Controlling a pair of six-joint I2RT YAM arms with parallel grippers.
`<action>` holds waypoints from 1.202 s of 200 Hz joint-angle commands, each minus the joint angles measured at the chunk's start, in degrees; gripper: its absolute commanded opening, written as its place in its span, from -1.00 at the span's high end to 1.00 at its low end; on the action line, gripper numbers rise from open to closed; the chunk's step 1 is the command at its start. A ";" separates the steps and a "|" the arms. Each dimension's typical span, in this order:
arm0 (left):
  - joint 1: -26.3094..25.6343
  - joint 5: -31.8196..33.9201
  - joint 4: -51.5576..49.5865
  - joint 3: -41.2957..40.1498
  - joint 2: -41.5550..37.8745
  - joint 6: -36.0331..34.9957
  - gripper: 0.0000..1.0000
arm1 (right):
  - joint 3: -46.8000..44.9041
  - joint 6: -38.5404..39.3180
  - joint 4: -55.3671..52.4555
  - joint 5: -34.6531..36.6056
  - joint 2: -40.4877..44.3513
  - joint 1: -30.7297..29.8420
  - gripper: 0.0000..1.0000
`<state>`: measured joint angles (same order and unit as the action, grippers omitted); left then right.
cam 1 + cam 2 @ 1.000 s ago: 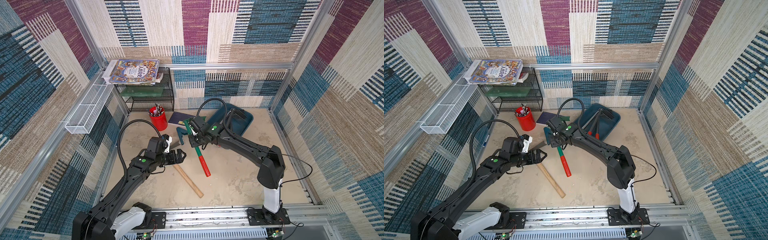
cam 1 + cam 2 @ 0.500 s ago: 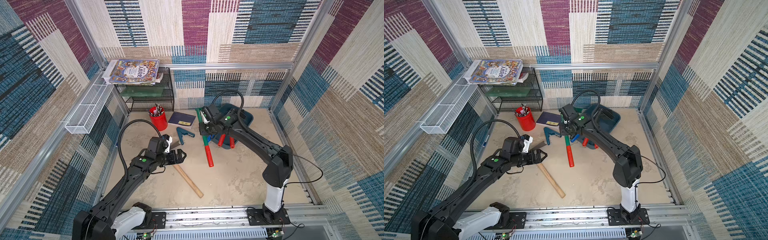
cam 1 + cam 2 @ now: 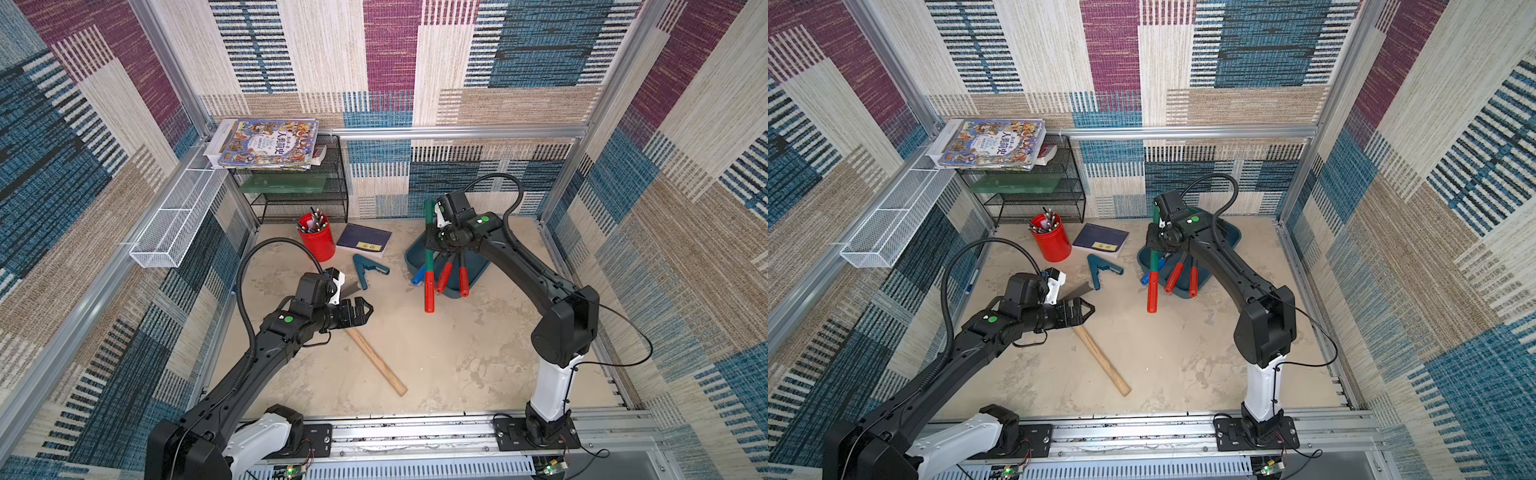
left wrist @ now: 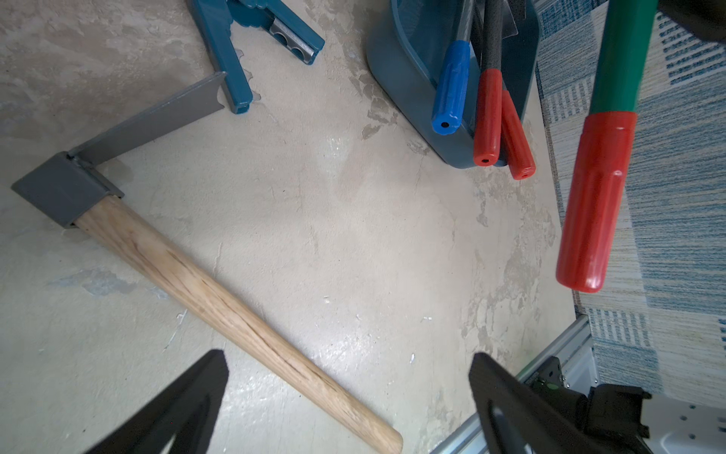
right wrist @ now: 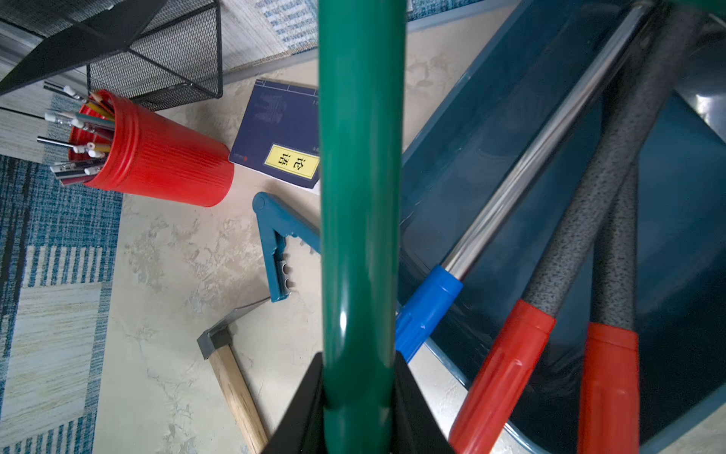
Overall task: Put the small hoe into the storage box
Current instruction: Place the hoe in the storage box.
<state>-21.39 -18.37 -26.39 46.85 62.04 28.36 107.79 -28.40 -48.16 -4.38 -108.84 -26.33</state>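
Observation:
My right gripper [image 3: 436, 245] [image 3: 1158, 243] [image 5: 359, 363] is shut on the green shaft of the small hoe [image 3: 429, 266] [image 3: 1152, 286] [image 4: 597, 196] [image 5: 359, 177]. The hoe hangs in the air over the left rim of the teal storage box [image 3: 478, 266] [image 3: 1231, 237] [image 5: 491, 137] [image 4: 396, 78]. Its red grip points out over the floor and its head is hidden behind the wrist. My left gripper [image 3: 365, 309] [image 3: 1088, 309] [image 4: 349, 355] hovers open and holds nothing.
Inside the box lie two red-gripped tools [image 3: 463, 282] and a blue-handled one [image 3: 417, 276]. A wooden-handled tool with a grey blade [image 3: 376, 361] [image 4: 220, 298] lies on the floor below my left gripper. A teal clamp [image 3: 365, 268], a navy book [image 3: 363, 241], a red pen cup [image 3: 318, 241] and a black wire shelf [image 3: 299, 195] stand behind.
My right arm has carried the hoe to the right and backward, from mid-floor to the storage box's left rim. The left arm has not moved.

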 commanded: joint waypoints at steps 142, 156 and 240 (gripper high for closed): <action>0.09 -0.95 0.43 0.15 0.19 -0.19 -1.00 | -9.17 -2.46 18.92 -16.86 -0.68 17.21 1.00; 0.10 -0.95 0.38 0.01 0.14 -0.19 -1.00 | -10.25 -2.71 20.48 -18.13 -1.17 18.25 1.00; 0.08 -0.97 0.81 -0.29 0.36 0.27 -1.00 | -12.07 -3.61 24.81 -20.75 -3.92 21.12 1.00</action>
<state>-21.39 -18.41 -26.39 46.68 62.24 28.49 95.81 -31.42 -28.95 -23.24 -112.29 -5.50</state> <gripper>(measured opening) 0.997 0.273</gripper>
